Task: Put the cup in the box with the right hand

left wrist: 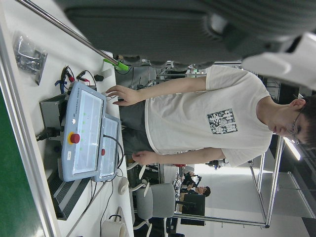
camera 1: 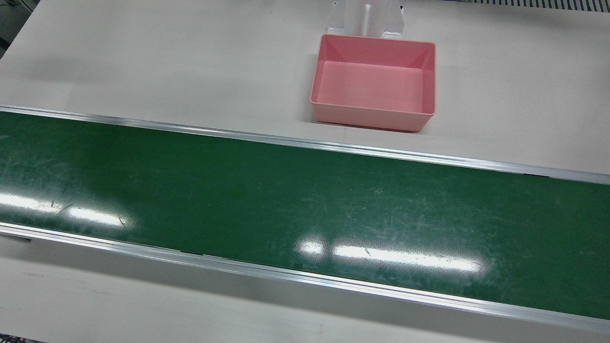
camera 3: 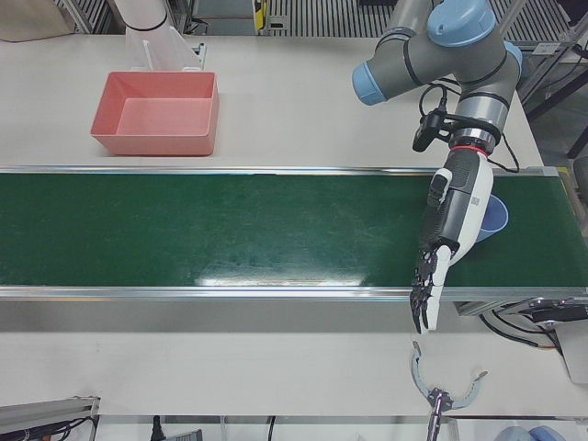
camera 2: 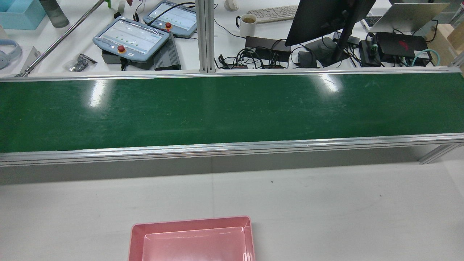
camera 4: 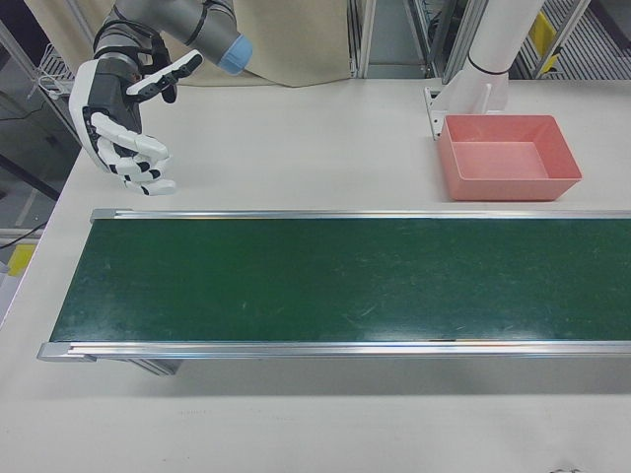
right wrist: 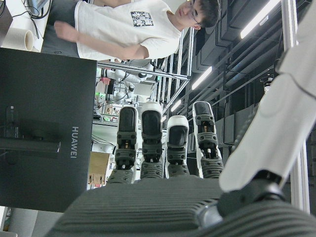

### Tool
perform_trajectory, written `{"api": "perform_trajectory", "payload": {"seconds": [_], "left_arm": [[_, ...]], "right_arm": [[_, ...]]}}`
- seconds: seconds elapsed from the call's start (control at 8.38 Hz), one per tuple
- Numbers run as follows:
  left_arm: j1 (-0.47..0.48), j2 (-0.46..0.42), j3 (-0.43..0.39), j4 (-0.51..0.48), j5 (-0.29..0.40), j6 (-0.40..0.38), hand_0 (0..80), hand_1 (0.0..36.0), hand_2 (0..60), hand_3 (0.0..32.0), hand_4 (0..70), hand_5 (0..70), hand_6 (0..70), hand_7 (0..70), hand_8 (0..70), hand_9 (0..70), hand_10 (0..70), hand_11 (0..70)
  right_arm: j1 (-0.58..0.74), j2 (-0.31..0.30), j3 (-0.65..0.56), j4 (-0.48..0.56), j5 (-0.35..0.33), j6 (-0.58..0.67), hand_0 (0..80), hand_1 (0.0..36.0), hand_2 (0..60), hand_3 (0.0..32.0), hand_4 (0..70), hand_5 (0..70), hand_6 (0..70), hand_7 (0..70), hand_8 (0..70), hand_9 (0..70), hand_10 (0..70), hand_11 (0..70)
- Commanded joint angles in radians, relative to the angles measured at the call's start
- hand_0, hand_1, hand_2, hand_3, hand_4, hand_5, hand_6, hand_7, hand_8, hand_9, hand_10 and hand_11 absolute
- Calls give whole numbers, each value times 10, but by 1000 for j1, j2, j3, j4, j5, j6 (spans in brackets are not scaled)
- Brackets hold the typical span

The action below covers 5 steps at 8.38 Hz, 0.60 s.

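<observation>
Green belt (camera 4: 335, 281) runs bare across the middle of the right-front frame. My right hand (camera 4: 126, 118) hangs at the upper left, beyond the belt's end, fingers spread and holding nothing. At the upper right sits the pink box (camera 4: 511, 156), empty, on the white table (camera 4: 296, 148). The cup (camera 3: 490, 220) I can find only in the left-front view, a blue rim at the right edge of the belt, half hidden behind the left hand (camera 3: 450, 230), whose fingers point down, extended and empty. I judge the grasp not yet begun. Next I must wait for the cup to come within reach, or bring the right hand along the belt.
</observation>
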Motion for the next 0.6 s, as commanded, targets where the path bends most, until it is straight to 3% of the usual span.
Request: {"api": "perform_trajectory", "payload": {"seconds": [0.0, 0.24, 0.48], "left_arm": [[0, 0, 1, 1, 0, 0, 0, 0, 0, 0, 0, 0, 0, 0, 0, 0, 0, 0], [0, 0, 0, 1, 0, 0, 0, 0, 0, 0, 0, 0, 0, 0, 0, 0, 0, 0], [0, 0, -3, 5, 0, 0, 0, 0, 0, 0, 0, 0, 0, 0, 0, 0, 0, 0]], "right_arm": [[-10, -25, -11, 0, -2, -8, 509, 27, 0, 0, 125, 90, 240, 700, 335, 583, 236, 356], [14, -70, -77, 15, 2, -3, 511, 29, 0, 0, 94, 90, 230, 700, 322, 563, 226, 342], [37, -129, -125, 102, 4, 6, 502, 20, 0, 0, 23, 93, 218, 700, 323, 557, 240, 363]]}}
